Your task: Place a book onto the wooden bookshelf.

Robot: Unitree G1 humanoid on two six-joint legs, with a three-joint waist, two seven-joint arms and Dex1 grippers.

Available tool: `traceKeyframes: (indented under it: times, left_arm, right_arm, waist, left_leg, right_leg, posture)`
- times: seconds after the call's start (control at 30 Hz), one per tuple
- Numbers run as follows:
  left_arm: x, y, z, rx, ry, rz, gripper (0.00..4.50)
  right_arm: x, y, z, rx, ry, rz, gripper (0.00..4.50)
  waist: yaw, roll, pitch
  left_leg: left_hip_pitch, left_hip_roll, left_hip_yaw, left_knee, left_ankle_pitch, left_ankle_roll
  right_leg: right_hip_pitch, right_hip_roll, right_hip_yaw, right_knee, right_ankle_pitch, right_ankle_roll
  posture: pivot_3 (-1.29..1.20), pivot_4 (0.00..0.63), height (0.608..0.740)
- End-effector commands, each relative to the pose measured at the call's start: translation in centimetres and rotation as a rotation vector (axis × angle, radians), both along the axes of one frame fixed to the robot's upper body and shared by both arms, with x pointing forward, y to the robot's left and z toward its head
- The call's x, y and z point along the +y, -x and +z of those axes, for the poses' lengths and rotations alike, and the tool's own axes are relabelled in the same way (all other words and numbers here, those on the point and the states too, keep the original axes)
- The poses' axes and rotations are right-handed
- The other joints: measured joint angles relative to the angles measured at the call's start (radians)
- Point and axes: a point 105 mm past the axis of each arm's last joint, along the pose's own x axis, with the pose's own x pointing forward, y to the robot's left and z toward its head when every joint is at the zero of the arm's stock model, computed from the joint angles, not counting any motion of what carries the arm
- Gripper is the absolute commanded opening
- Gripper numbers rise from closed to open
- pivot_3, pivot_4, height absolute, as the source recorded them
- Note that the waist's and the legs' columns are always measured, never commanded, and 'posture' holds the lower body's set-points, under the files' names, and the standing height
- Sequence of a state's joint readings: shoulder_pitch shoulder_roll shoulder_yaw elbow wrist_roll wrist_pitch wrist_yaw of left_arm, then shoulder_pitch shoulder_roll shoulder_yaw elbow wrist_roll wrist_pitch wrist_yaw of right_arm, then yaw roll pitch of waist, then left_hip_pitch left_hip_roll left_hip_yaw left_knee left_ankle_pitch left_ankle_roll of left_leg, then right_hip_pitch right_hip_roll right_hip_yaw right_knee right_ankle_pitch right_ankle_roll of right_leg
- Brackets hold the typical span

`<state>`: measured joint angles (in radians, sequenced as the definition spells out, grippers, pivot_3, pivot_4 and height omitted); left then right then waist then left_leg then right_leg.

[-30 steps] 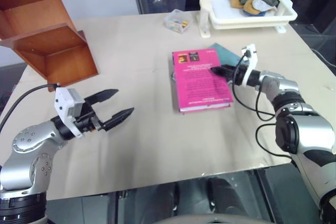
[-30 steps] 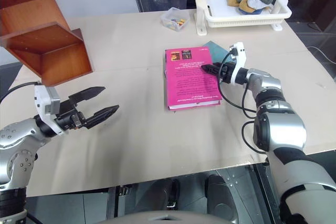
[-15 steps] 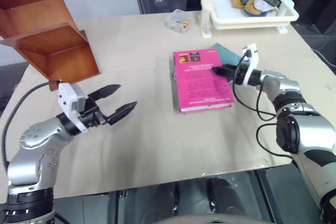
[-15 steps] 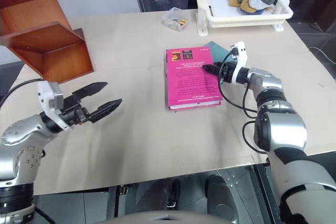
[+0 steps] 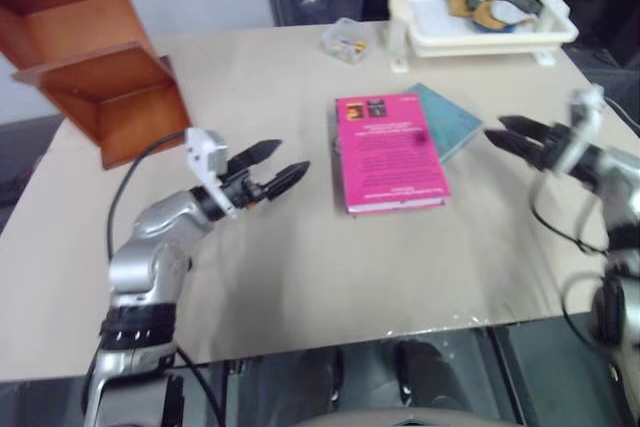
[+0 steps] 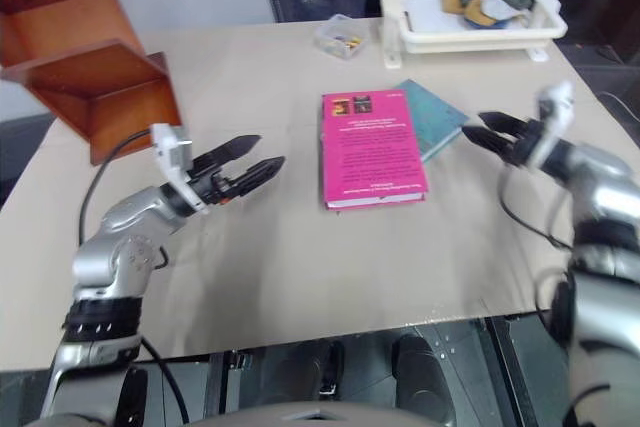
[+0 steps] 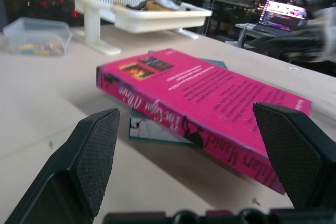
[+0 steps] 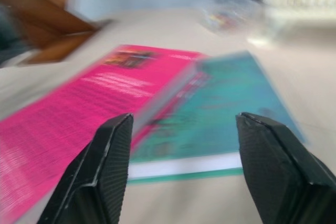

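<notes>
Bright pink rectangular paperback book (image 5: 388, 151), overlapping a teal book (image 5: 446, 119), may be pushed askew by wide-open left gripper (image 5: 276, 166).

Both arms are silver metal with black joint rings, each ending in a gripper (image 5: 266, 171) of two tapered black fingers behind a white block, trailing a looping black cable.

light: bright, even, from overhead; the surface (image 5: 300, 277) is evenly lit
shadows: soft, thin one under the book (image 5: 388, 152) near edge
glare: none strong
blur: right gripper (image 5: 512, 134) smeared in head views; right wrist view heavily motion-blurred
focus: left wrist view sharp on the book spine, far laptop screen (image 7: 285, 12) soft
</notes>
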<state>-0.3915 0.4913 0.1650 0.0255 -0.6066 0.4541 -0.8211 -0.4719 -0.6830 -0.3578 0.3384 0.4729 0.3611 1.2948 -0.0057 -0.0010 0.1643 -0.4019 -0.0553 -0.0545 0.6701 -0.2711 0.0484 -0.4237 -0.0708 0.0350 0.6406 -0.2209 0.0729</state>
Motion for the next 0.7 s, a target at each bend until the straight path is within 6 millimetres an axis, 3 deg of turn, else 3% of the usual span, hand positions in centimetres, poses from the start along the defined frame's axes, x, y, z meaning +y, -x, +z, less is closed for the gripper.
traceKeyframes:
  times: [0.03,0.13,0.3,0.53,0.7]
  left_arm:
    - [-1.8,-1.3,0.3,0.057,0.074,-0.042,4.47]
    - [-3.8,-2.1,-0.1,0.153,0.134,-0.109,4.47]
    - [-5.8,-2.8,-0.7,0.28,0.189,-0.194,4.47]
    - [-6.4,-5.1,-1.2,0.448,0.271,-0.193,4.47]
    - [-6.5,-5.8,-1.4,0.497,0.298,-0.188,4.47]
  right_arm:
    - [0.5,5.9,1.7,-0.022,0.009,0.124,3.18]
    - [0.9,9.1,1.1,0.035,0.054,0.123,3.18]
    - [1.5,10.8,1.8,0.021,0.089,0.092,3.18]
    - [2.6,11.0,3.3,-0.034,0.148,0.113,3.18]
    - [2.8,10.6,3.2,-0.04,0.185,0.126,3.18]
  waist:
    - [-0.002,-0.001,0.001]
    - [0.001,-0.001,0.001]
    - [-0.009,-0.002,0.001]
    - [-0.006,-0.003,0.001]
    - [-0.001,-0.004,0.002]
  left_leg:
    - [0.0,-0.001,0.001,0.0,0.0,0.0]
    - [0.002,-0.003,0.003,0.003,-0.001,0.002]
    - [0.013,0.0,0.004,0.004,-0.003,0.005]
    - [0.013,0.0,0.004,0.006,-0.002,0.005]
    - [0.009,-0.001,0.002,0.007,0.0,0.001]
  right_leg:
    - [0.001,0.0,0.0,0.0,0.0,0.0]
    - [0.003,-0.002,0.003,0.001,0.001,0.001]
    - [0.012,0.001,0.004,0.003,0.001,0.002]
    - [0.012,0.002,0.003,0.004,0.001,0.002]
    - [0.01,0.001,0.001,0.002,0.001,0.002]
  posture:
    - [0.0,0.15,0.74]
    - [0.0,0.15,0.74]
    - [0.0,0.15,0.74]
    - [0.0,0.15,0.74]
    - [0.0,0.15,0.74]
